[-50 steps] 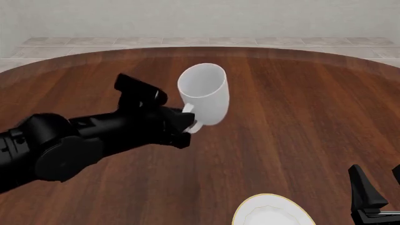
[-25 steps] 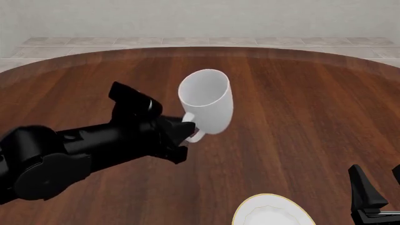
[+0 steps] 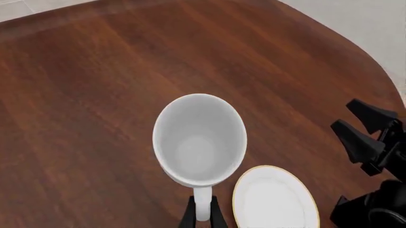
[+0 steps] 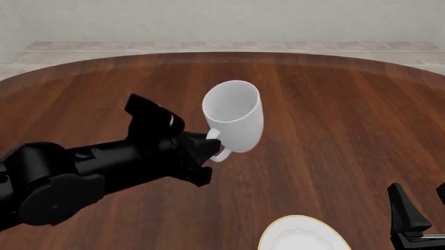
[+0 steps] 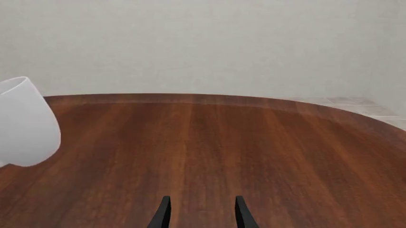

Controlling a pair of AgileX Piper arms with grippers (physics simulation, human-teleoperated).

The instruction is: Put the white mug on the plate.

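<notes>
From the left wrist, left gripper (image 3: 201, 216) pinches white mug (image 3: 199, 140) handle beside the partly visible plate (image 3: 274, 199).

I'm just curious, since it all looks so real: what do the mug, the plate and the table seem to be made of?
The white mug, held by its handle in the left claw, looks like glazed ceramic: plain, smooth white with soft shading. The plate looks like glazed ceramic too, white with a thin gold-yellow rim line. The table looks like dark polished wood, judging by its long grain streaks. These are rendered pictures, so that's only the look.
</notes>
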